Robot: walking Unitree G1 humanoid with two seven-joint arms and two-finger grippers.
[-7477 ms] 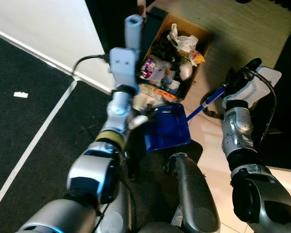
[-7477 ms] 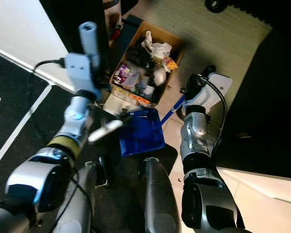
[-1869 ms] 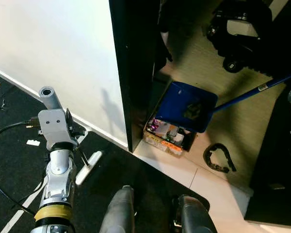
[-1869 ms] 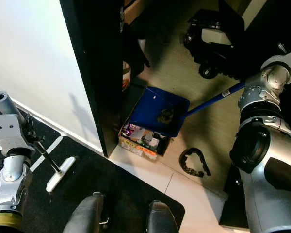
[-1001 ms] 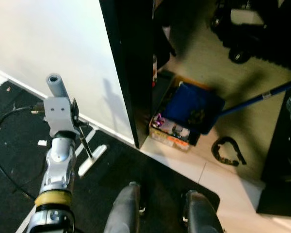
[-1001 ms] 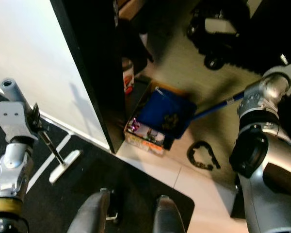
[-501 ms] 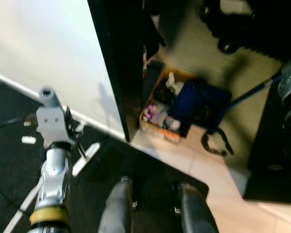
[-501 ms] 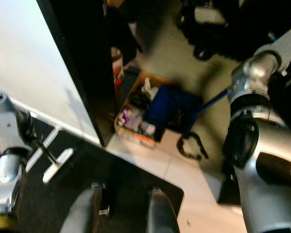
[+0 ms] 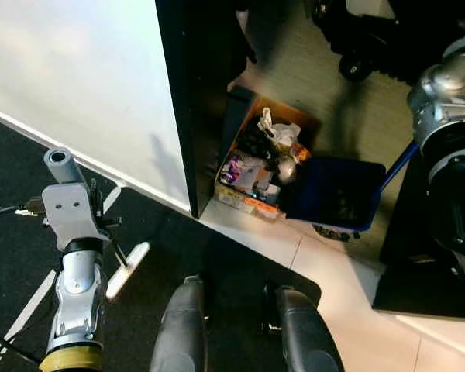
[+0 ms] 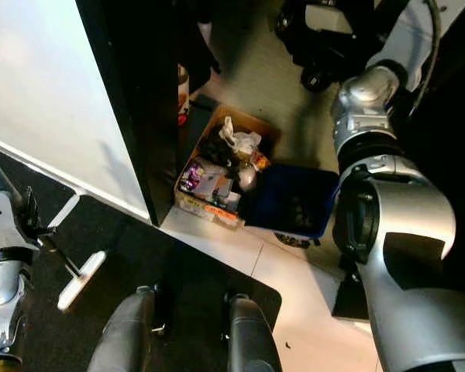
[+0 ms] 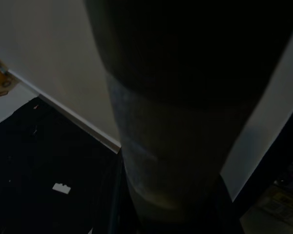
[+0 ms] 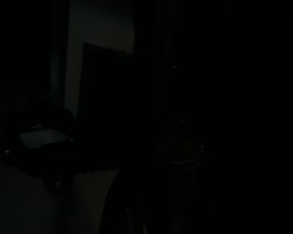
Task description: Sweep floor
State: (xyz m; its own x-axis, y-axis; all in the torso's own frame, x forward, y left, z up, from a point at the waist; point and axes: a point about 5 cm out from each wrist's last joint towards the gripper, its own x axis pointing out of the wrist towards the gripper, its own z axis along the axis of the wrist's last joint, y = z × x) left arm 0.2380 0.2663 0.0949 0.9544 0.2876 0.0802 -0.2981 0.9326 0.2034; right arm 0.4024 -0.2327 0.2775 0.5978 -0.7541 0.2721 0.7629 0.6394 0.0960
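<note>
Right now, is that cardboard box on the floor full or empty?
Full. The open-topped cardboard box is packed with wrappers, a white bag and other rubbish up to its rim; the blue dustpan lies beside it.

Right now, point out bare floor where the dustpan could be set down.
Bare: the pale tiles between the black mat and the dark block on the right. Crowded: the floor beside the cardboard box of rubbish, where the blue dustpan lies over a black ring.

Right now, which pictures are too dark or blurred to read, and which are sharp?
Right wrist view: nearly black, faint shapes. Left wrist view: dim, a blurred dark cylinder close to the lens. Left eye view: sharp, with the cardboard box and blue dustpan readable.
</note>
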